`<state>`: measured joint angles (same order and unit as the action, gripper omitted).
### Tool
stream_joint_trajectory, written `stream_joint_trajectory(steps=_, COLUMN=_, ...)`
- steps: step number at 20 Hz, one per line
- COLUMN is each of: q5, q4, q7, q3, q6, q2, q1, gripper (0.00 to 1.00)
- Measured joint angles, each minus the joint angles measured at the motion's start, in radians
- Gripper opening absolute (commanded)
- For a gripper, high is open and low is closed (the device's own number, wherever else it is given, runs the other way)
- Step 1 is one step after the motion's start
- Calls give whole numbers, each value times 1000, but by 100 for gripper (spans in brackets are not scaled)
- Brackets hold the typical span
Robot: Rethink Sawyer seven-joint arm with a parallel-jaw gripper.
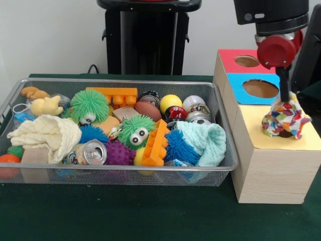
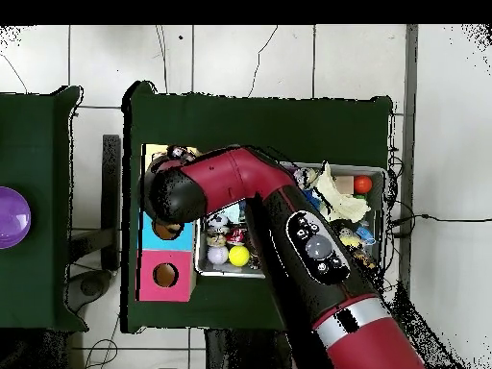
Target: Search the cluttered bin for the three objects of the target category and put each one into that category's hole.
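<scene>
My gripper (image 1: pixel 284 103) hangs from the arm at the right, over the nearest pale wooden box. Its thin black fingers are shut on the top of a cloth, white with red, blue, green and yellow patches. The cloth sits over the hole in the yellow surround (image 1: pixel 311 143) and hides nearly all of it. The wire mesh bin (image 1: pixel 125 168) lies to the left, full of clutter. I can make out other cloths in it. In the overhead view the arm (image 2: pixel 288 221) covers the gripper and part of the bin (image 2: pixel 384 175).
The blue-surrounded hole (image 1: pixel 261 89) and the red-surrounded hole (image 1: pixel 247 61) lie behind the yellow box. The bin holds a silver can (image 1: pixel 93 152), spiky balls (image 1: pixel 89 104), orange bricks (image 1: pixel 155 143), a cream cloth (image 1: pixel 47 133) and a mint cloth (image 1: pixel 208 143).
</scene>
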<state>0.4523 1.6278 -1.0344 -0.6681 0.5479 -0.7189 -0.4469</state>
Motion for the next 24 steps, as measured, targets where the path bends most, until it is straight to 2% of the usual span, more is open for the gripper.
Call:
stream_joint_trajectory(steps=11, q5=2, q4=2, q7=0, q3=54, q6=-9, q2=17, q1=9, gripper=0)
stream_joint_trajectory(steps=20, q5=2, q4=2, q7=-1, q3=120, q6=-34, q2=59, q1=73, gripper=0)
stream_joint_trajectory(steps=24, q5=1, q4=-1, q7=-1, q3=147, q6=-82, q2=76, q1=112, gripper=0)
